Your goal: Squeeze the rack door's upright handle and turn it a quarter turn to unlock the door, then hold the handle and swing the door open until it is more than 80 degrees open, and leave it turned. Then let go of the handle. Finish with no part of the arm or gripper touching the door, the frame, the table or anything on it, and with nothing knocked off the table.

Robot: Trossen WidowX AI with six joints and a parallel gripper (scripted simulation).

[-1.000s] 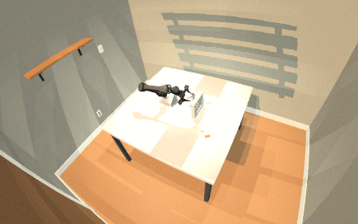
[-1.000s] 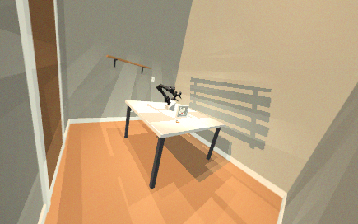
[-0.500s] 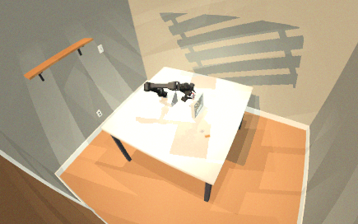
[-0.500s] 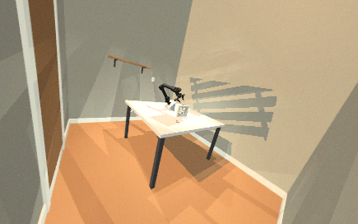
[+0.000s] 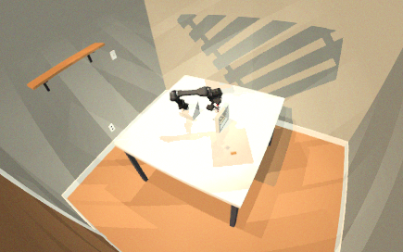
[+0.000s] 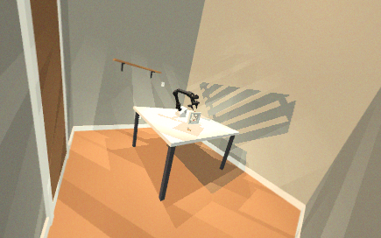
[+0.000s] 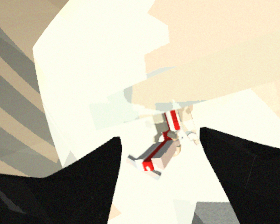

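The rack (image 5: 222,119) (image 6: 194,117), a small pale upright frame, stands on the white table (image 5: 163,153) (image 6: 154,122). In the wrist view I look down on its top edge, and the door's handle (image 7: 158,155), grey and pink with a red stripe, shows near it. A red and white piece (image 7: 172,120) is close beside the frame. My gripper (image 5: 215,106) (image 6: 194,107) (image 7: 160,137) is open and empty above the rack's arm side. The handle shows in the gap between the black fingers, with space on both sides. The door's angle cannot be told.
A small orange block (image 5: 233,153) and a pale grey block (image 5: 227,147) lie on the table beyond the rack. A pale wedge-shaped thing (image 5: 195,111) stands near the arm's base. The wall shelf (image 5: 66,66) (image 6: 137,66) is well away from the arm.
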